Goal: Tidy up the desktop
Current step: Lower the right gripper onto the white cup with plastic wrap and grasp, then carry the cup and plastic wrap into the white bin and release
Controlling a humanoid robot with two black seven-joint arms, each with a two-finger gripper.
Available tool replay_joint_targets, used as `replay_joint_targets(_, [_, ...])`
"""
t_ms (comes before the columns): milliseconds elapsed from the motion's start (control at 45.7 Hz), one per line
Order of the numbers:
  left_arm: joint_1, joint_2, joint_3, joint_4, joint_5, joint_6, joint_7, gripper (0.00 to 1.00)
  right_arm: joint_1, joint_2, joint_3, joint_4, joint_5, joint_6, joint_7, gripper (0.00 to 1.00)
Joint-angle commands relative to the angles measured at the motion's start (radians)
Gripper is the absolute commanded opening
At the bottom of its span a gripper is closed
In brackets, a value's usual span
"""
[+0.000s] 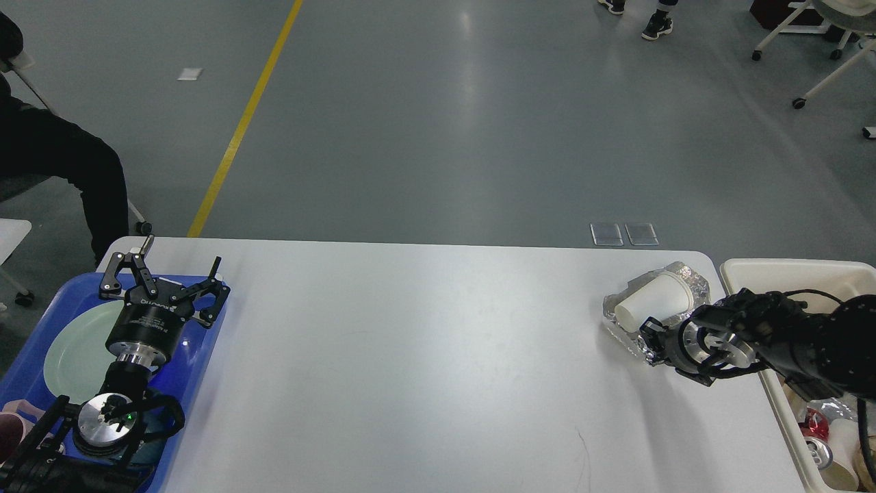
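1. Desktop [424, 370]: the wide white surface with rounded corners fills the lower part of the head view, most of it bare, with grey floor [445, 123] beyond its far edge.
2. Blue tray [198, 356] sits at the left end of the desktop, overhanging that side. A pale green plate [75, 349] lies in it, and a pinkish cup [14, 424] shows at the tray's near left corner.
3. Beige bin [787, 274] stands just off the right end of the desktop, with a red can [814, 421] and other rubbish in its near part.
4. Left arm comes up over the tray; the left gripper [163, 277] hangs above the tray's far edge, at the far left corner of the desktop, its jaws spread wide with nothing between them.
5. Right arm reaches in across the bin toward the far right corner of the desktop. The right gripper [650, 332] is dark and seen nearly end-on, pressed against the foil; its jaws have closed on the edge of the foil.
6. Crumpled foil [694, 284] lies at the far right corner of the desktop, just beside the bin.
7. White paper cup [653, 301] lies on its side on the foil, its open mouth turned away from the middle of the desktop.
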Motion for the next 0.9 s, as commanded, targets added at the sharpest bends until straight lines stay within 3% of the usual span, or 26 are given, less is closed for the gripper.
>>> replay_joint_targets(0, [0.0,0.0,0.0,0.0,0.001,0.0,0.001,0.97,0.153,-0.075,-0.035,0.19,-0.004,0.003,-0.016,0.0])
replay_joint_targets(263, [0.0,0.0,0.0,0.0,0.001,0.0,0.001,0.97,0.633,-0.094,-0.348,0.65,-0.027,0.036,-0.007,0.0])
replay_joint_targets(569, [0.0,0.0,0.0,0.0,-0.001,0.0,-0.001,0.97,1.03,-0.193,-0.44,0.953,-0.032,0.192,-0.011,0.0])
replay_joint_targets(744, [0.0,0.0,0.0,0.0,-0.001,0.0,-0.001,0.97,1.164,-0.212,-0.508,1.034,-0.075,0.292,-0.014,0.0])
replay_joint_targets(875, [0.0,0.0,0.0,0.0,0.001,0.0,0.001,0.97,1.167,-0.222,-0.557,1.027,-0.073,0.271,-0.007,0.0])
